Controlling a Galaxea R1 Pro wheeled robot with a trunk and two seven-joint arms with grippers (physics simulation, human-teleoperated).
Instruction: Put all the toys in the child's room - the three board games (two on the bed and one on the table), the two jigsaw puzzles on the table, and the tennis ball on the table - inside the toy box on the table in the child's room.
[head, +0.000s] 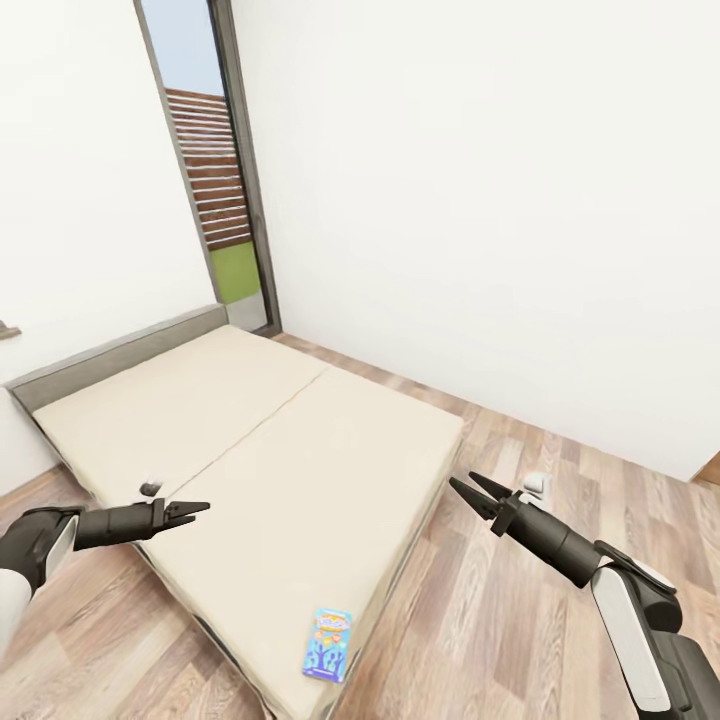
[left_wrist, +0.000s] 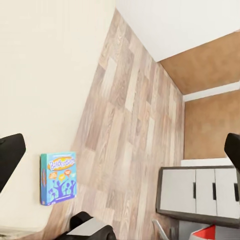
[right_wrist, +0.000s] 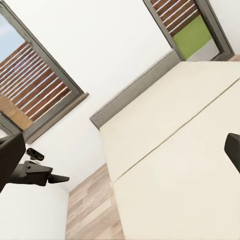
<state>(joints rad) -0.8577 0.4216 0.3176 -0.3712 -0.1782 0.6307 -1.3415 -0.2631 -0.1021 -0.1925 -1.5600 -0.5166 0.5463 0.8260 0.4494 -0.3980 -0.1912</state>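
In the child's room, at the near corner of the bed:

Room: white walls, wood-plank floor (head: 520, 610), tall dark-framed window (head: 215, 160) behind the headboard.

Bed (head: 250, 440): low and wide, plain beige cover with a seam down the middle, dark grey frame. It carried one board game and nothing else that I could see.

Cabinet (left_wrist: 200, 192): grey fronted, dark framed, seen by the left wrist camera across the floor from the bed.

Left gripper (head: 190, 512): hung over the bed's near edge, fingers close together in the head view yet apart in its own wrist view; empty, and I judged it open.

Right gripper (head: 472, 490): hung over the floor just off the bed's right side, fingers spread, empty.

Board game (head: 328, 645): small flat box, mostly blue, printed lid with dark blue figures and coloured bubbles. It lay flat at the bed's near corner, close to the edge, between the two arms and nearer the robot than either gripper.

Progress: judged early to middle. This game was not yet gripped; toy box, puzzles and ball were out of frame, so their state was unknown.
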